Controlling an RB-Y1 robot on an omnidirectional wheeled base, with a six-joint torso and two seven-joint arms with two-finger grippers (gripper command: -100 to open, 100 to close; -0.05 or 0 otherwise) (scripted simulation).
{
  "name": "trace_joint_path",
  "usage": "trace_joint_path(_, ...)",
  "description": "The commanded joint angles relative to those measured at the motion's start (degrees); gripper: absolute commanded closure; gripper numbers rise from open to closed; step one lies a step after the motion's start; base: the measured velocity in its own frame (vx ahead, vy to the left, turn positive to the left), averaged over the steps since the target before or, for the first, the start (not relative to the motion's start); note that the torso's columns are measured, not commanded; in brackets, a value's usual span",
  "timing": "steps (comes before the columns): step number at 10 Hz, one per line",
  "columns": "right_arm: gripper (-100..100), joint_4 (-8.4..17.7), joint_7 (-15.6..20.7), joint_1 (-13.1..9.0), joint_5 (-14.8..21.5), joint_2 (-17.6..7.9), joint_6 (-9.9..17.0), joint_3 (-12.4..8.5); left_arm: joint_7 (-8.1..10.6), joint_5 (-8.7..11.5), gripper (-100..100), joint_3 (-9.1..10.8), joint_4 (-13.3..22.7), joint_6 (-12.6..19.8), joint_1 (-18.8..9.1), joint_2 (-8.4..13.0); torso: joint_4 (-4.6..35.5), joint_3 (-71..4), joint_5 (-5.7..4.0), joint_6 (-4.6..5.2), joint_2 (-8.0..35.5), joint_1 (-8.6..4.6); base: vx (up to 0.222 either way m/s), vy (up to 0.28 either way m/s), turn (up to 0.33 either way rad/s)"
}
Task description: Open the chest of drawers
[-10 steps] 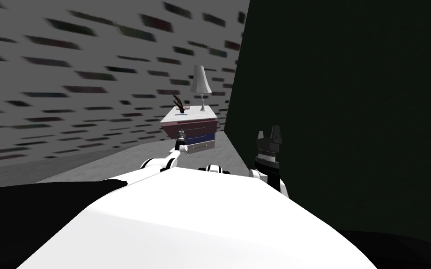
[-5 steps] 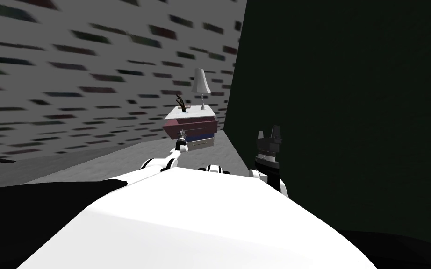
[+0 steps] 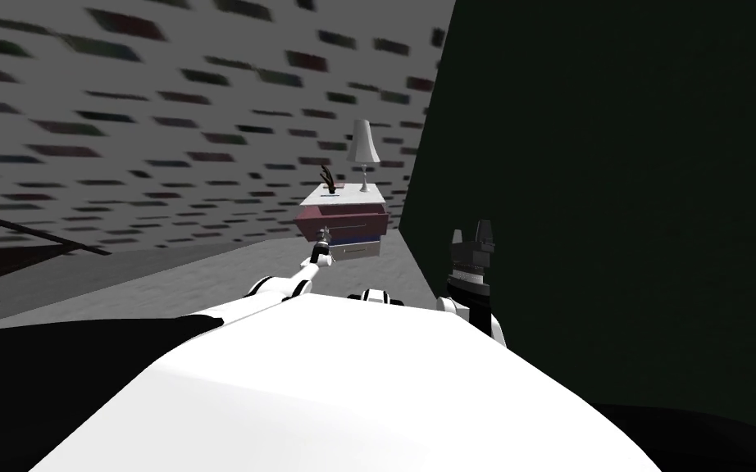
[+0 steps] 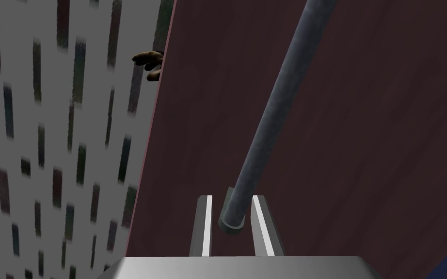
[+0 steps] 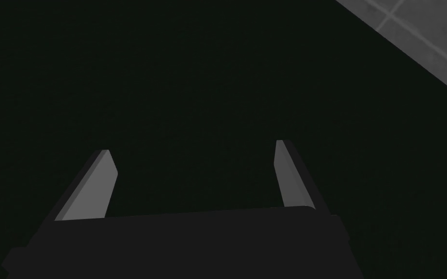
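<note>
- Left wrist view: left gripper (image 4: 231,199) clamps the grey bar handle (image 4: 266,111) near one end; its far end is cut off.
- Maroon top drawer (image 3: 342,221) juts from the chest of drawers (image 3: 360,250), beside the dark wall (image 3: 614,205).
- Right gripper (image 5: 193,147), jaws apart, is close to that wall.

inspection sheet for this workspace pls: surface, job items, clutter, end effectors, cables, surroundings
surface: grey floor; the chest's white top
job's things: chest of drawers; maroon top drawer appears part way out; grey bar handle on its front
clutter: lamp and dark branch-like ornament on the white top
end effectors: left end effector shut on the grey bar handle; right end effector open, empty, beside the dark green wall
cables: nothing seen
surroundings: grey wall with dark dashes; dark green wall on my right
</note>
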Motion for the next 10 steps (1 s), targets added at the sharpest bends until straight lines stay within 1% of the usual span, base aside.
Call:
trace_joint_path(1, 0, 0.0, 0.0, 0.0, 0.0, 0.0, 0.0, 0.0, 1.89, 0.1, 100, -3.63, -0.2, -0.3, -0.2, 0.2, 0.0, 0.0, 0.04, -0.04, 0.0, 0.07, -0.019, -0.105, 0.254)
trace_joint_path(2, 0, 0.0, 0.0, 0.0, 0.0, 0.0, 0.0, 0.0, 0.86, -0.4, -100, -2.98, -3.0, 2.4, -0.6, -0.8, 0.0, 0.0, 0.02, 0.07, 0.0, 0.05, -0.023, -0.044, 0.195)
trace_joint_path(3, 0, 0.0, 0.0, 0.0, 0.0, 0.0, 0.0, 0.0, 0.55, -0.6, -100, -3.06, -3.8, 3.7, -1.2, -1.2, 0.0, 0.0, 0.05, 0.24, 0.0, 0.14, -0.020, 0.015, 0.159)
trace_joint_path(4, 0, 0.0, 0.0, 0.0, 0.0, 0.0, 0.0, 0.0, 0.55, -0.6, -100, -3.06, -3.8, 3.7, -1.2, -1.2, 0.0, -0.1, 0.09, 0.29, -0.1, 0.18, -0.015, 0.027, 0.028)
trace_joint_path(8, 0, 0.0, 0.0, 0.0, 0.0, 0.0, 0.0, 0.0, -0.70, -1.5, -100, -3.38, -7.1, 8.5, -3.7, -2.8, 0.0, -0.1, 0.00, 0.28, -0.2, -0.14, -0.014, 0.016, 0.110)
trace_joint_path(9, 0, 0.0, 0.0, 0.0, 0.0, 0.0, 0.0, 0.0, -0.70, -1.5, -100, -3.38, -7.1, 8.5, -3.7, -2.8, 0.0, -0.1, 0.02, 0.29, -0.1, -0.11, -0.013, 0.005, 0.036)
trace_joint_path(10, 0, 0.0, 0.0, 0.0, 0.0, 0.0, 0.0, 0.0, -1.01, -1.8, -100, -3.46, -8.0, 9.8, -4.3, -3.2, 0.0, -0.1, 0.01, 0.32, -0.1, -0.13, -0.012, 0.006, 0.077)
